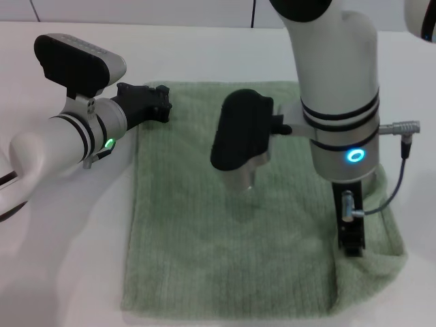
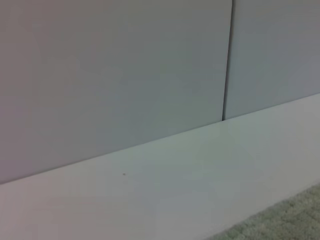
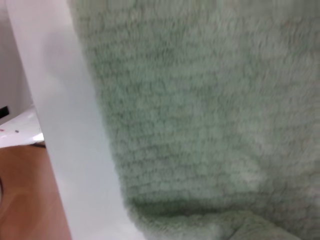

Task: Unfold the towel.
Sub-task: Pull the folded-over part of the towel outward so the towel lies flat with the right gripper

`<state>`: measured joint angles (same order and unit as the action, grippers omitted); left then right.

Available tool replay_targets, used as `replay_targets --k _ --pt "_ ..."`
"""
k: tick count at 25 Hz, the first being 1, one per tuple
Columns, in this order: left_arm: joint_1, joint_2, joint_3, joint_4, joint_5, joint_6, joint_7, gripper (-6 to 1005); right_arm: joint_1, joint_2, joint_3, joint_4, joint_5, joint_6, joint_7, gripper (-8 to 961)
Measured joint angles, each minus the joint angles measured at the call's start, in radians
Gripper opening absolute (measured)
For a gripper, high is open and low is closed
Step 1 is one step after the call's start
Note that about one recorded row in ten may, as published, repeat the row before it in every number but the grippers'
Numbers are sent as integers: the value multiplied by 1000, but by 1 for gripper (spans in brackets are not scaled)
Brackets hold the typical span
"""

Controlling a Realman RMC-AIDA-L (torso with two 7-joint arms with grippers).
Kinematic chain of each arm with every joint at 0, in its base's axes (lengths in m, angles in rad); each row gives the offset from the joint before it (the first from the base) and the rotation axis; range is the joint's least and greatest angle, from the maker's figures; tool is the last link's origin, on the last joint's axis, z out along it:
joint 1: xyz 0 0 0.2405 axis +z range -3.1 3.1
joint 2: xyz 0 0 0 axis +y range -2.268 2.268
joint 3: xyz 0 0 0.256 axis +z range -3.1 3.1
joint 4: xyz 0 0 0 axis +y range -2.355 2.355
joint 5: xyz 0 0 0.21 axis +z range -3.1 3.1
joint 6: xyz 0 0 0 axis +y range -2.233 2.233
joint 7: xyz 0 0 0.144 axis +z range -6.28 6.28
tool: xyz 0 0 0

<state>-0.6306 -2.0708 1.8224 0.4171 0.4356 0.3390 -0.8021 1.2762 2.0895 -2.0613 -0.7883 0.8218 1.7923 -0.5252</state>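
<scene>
The pale green towel (image 1: 231, 231) lies folded on the white table (image 1: 61, 272), with a doubled edge along its near right side. My left gripper (image 1: 162, 103) is at the towel's far left corner, low over the table. My right gripper (image 1: 352, 246) points straight down at the towel's near right edge, where the cloth bunches up. The right wrist view is filled with the towel's ribbed cloth (image 3: 200, 100), seen up close. The left wrist view shows only a small strip of towel (image 2: 285, 222).
The table's edge (image 3: 75, 150) runs close by the towel's near side, with brown floor (image 3: 25, 200) beyond it. A grey panelled wall (image 2: 100, 75) stands behind the table. My right arm's wrist camera housing (image 1: 242, 133) hangs over the towel's middle.
</scene>
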Motion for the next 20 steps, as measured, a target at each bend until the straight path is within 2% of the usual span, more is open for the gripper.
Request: replay_targets --k 5,8,20 --pt "1 0 0 0 0 0 0 37 6 -3 10 -66 -5 -4 13 304" --pt "0 0 0 0 0 0 0 38 6 -2 9 -63 -5 -16 7 304" --pt "2 0 0 5 0 0 0 39 -5 3 -26 146 9 -41 -45 303"
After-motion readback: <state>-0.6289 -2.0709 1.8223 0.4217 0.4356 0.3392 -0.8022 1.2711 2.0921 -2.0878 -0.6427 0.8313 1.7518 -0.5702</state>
